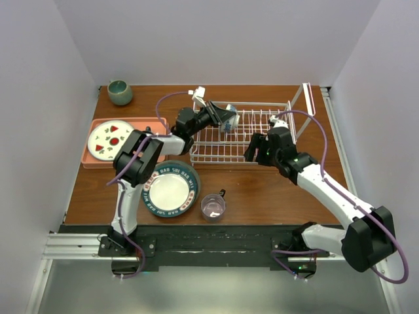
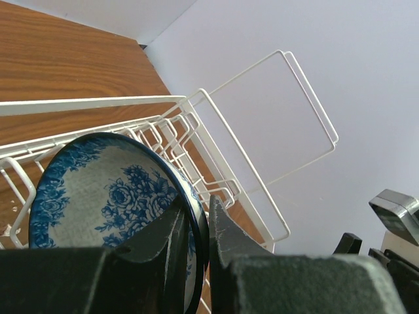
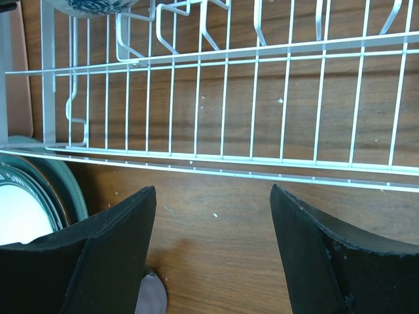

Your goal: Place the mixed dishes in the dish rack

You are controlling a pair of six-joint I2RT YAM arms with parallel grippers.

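**Top external view: left pincer (image 1: 222, 118) holds the small blue-and-white patterned bowl (image 1: 232, 115) over the dish rack (image 1: 236, 149)**

The left arm reaches from its base across to the left end of the dish rack. Its pincer is closed on the rim of the small blue-and-white patterned bowl. In the left wrist view the two dark fingers (image 2: 167, 229) pinch the rim between them, one on the inside and one on the outside. The bowl is tilted on its edge, with the flowered inside turned to the camera. It sits among the upright prongs at that end of the rack (whether it already touches the wires, I cannot tell). The tall wire end piece (image 2: 288, 118) stands at the far end of the rack.

The right pincer (image 1: 252, 149) hangs at the near long side of the rack, about the middle. Its jaws stand wide apart and hold nothing. In the right wrist view only bare worktop (image 3: 222, 261) and the rack's bottom wires lie between them.

The large white plate with lettered teal rim (image 1: 169, 190) lies on a larger grey-green plate in front of the rack's left end. The clear pinkish glass mug (image 1: 213, 205) stands upright just to its right. Both are outside the rack.

At the left edge a salmon-pink tray (image 1: 157, 123) carries a white plate with red fruit marks (image 1: 108, 139). A round grey-green cup (image 1: 120, 91) stands in the far left corner.
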